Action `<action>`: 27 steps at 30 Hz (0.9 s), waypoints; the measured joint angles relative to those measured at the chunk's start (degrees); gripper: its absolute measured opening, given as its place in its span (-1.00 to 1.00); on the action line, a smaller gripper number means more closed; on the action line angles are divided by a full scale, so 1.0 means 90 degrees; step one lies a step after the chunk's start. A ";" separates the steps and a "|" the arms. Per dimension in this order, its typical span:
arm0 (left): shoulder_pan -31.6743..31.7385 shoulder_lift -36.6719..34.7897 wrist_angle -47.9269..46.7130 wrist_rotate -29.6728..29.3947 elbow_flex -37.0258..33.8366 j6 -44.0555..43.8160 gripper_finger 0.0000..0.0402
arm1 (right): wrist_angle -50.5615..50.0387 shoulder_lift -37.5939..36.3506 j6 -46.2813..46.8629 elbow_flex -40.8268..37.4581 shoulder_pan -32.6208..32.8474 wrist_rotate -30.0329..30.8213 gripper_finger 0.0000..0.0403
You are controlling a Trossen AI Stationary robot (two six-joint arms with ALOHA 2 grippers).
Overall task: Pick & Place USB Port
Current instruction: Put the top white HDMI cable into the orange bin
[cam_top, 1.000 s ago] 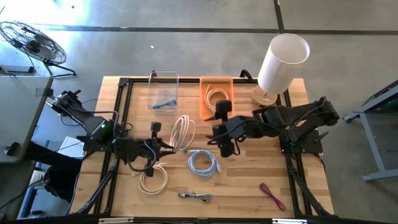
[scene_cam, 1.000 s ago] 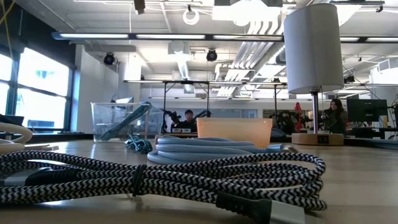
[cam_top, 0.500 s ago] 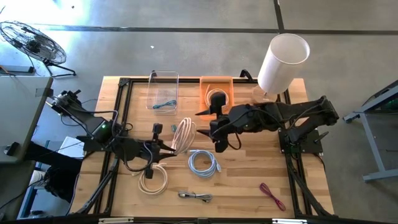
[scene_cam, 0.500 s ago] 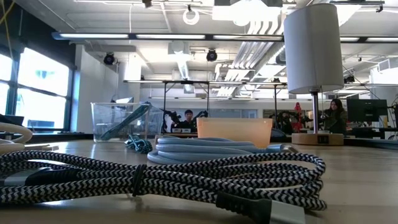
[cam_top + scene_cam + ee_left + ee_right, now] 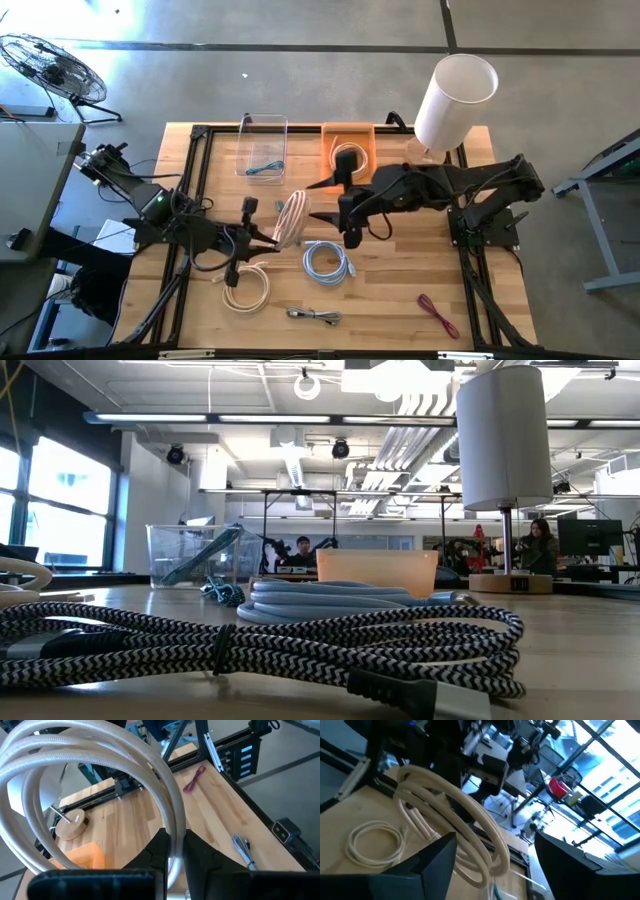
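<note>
My left gripper (image 5: 272,236) is shut on a coil of cream cable (image 5: 292,216), which stands on edge above the table's middle. In the left wrist view the coil (image 5: 100,775) loops up ahead of the fingers. My right gripper (image 5: 322,200) is open just right of the coil, its fingers pointing toward the table's left. In the right wrist view the coil (image 5: 455,815) stands ahead, between the spread fingers (image 5: 435,862), apart from them. The orange bin (image 5: 348,150) near the far edge holds another cream coil. Neither gripper shows in the low view. My left gripper pinches the bundled strands of the cream coil at its lower rim (image 5: 173,851) between the two fingers. The fingers come level from the table's left and lie across the strands. The coil stands upright beyond the fingers, lifted clear of the table.
A clear bin (image 5: 262,146) with a teal cable sits left of the orange bin. A lamp (image 5: 455,98) stands at the far right. On the table lie a light blue coil (image 5: 327,260), a cream coil (image 5: 247,288), a braided cable (image 5: 315,316) and a red cable (image 5: 438,316).
My right gripper has moved toward the table's left, a little closer to the cream coil. My left gripper has barely moved and the coil it holds is still standing on edge.
</note>
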 joint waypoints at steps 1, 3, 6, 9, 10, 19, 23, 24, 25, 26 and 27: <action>0.0000 0.0002 0.0001 0.0033 0.0000 0.0041 -0.85 | 0.0003 0.0002 -0.0005 0.0000 -0.0027 -0.0111 0.30; 0.0002 0.0000 0.0004 0.0071 0.0000 0.0087 -0.85 | -0.0001 0.0000 -0.0010 0.0000 -0.0076 -0.0305 0.30; 0.0002 0.0000 0.0000 0.0074 0.0000 0.0172 -0.85 | -0.0015 0.0002 0.0017 0.0000 -0.0126 -0.0440 0.30; 0.0002 0.0000 -0.0002 0.0076 0.0000 0.0190 -0.85 | -0.0011 0.0002 0.0017 0.0000 -0.0132 -0.0447 0.30; 0.0002 0.0001 -0.0008 0.0076 0.0000 0.0199 -0.85 | -0.0011 0.0002 0.0017 0.0000 -0.0132 -0.0447 0.30; 0.0002 -0.0095 0.0019 0.0217 0.0000 0.0362 -0.85 | 0.0065 0.0361 -0.0033 0.0000 -0.0169 -0.0488 0.29; 0.0001 -0.0089 0.0017 0.0358 0.0000 0.0391 -0.85 | 0.0193 0.0513 -0.0431 -0.0011 -0.0202 -0.0350 0.25; 0.0002 -0.0092 0.0014 0.0384 0.0001 0.0391 -0.85 | 0.0318 0.0529 -0.0502 -0.0012 -0.0202 -0.0345 0.24; 0.0002 -0.0092 0.0013 0.0408 0.0002 0.0393 -0.85 | 0.0443 0.0532 -0.0528 -0.0012 -0.0202 -0.0346 0.23; 0.0002 -0.0092 0.0000 0.0412 0.0002 0.0393 -0.85 | 0.0516 0.0532 -0.0541 -0.0012 -0.0202 -0.0336 0.22; 0.0002 -0.0091 -0.0002 0.0421 0.0002 0.0392 -0.85 | 0.0600 0.0532 -0.0541 -0.0005 -0.0202 -0.0331 0.21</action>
